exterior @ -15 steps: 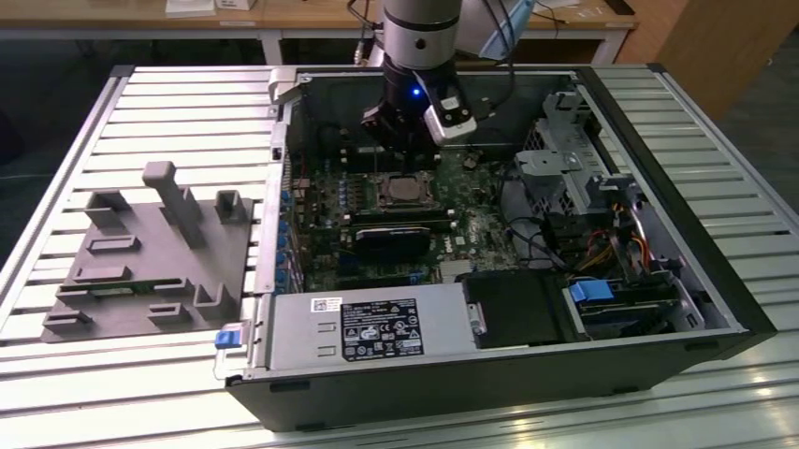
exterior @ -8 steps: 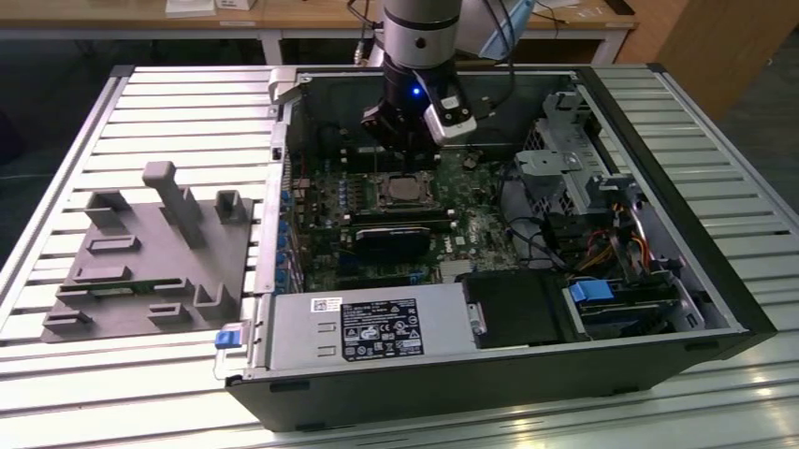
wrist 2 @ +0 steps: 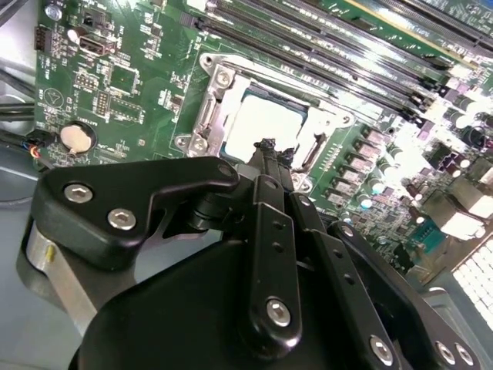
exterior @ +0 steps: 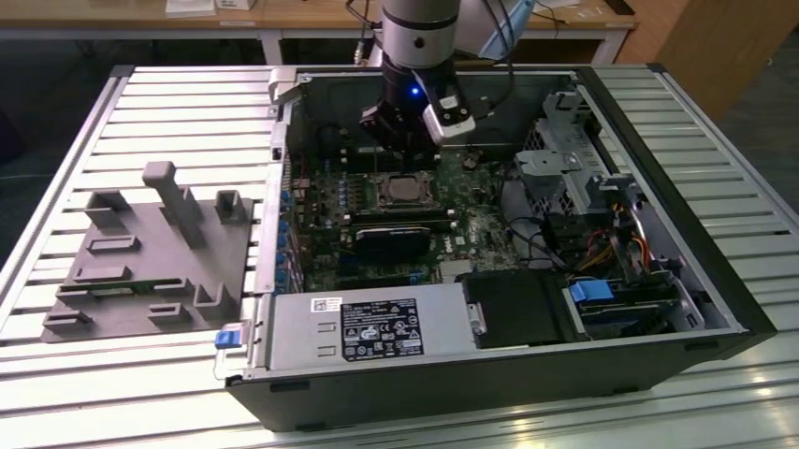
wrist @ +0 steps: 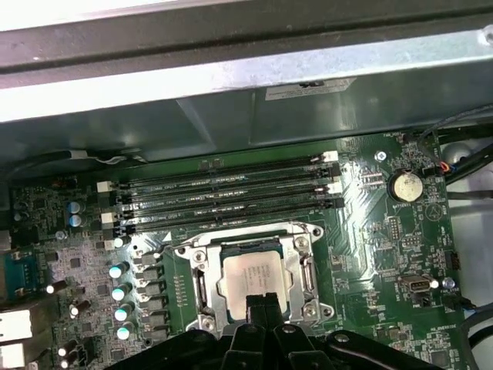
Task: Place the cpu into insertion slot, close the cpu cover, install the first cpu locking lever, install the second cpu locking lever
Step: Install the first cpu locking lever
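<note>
The exterior view looks down from high and at a slant onto the whole open computer case (exterior: 374,393) lying on the slatted counter (exterior: 150,103), with the arm (exterior: 418,37) at its far side; the first wrist view sits close above the motherboard (wrist: 385,239), facing down past the tips of the hand (wrist: 262,302); the second wrist view looks from nearer still, obliquely over the hand's black body; both wrist views share the cpu (wrist: 254,275) (wrist 2: 262,123) and the memory slots (wrist: 223,193) (wrist 2: 331,62).
</note>
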Available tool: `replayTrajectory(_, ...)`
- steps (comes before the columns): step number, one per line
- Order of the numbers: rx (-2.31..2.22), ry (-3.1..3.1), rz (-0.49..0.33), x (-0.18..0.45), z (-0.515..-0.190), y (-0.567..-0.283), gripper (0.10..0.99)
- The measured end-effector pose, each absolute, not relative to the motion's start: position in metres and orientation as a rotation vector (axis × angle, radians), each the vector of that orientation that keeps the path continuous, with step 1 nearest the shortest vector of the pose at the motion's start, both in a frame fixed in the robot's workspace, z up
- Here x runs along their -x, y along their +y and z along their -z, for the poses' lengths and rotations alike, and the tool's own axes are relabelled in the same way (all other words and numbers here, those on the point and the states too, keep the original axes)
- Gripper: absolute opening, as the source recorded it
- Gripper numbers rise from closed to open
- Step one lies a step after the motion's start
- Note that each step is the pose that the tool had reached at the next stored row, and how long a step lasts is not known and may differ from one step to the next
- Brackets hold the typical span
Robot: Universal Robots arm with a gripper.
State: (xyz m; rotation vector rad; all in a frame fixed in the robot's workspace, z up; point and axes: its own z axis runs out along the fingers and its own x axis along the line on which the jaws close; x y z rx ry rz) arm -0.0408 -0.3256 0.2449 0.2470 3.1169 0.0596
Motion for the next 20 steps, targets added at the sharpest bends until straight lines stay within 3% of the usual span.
replayTrajectory(16, -0.247, 3.113, -0.061, 0.082, -0.245, -0.326, 0.106)
replayTrajectory(20, -0.247, 3.112, -0.093, 0.089, -0.245, -0.326, 0.106)
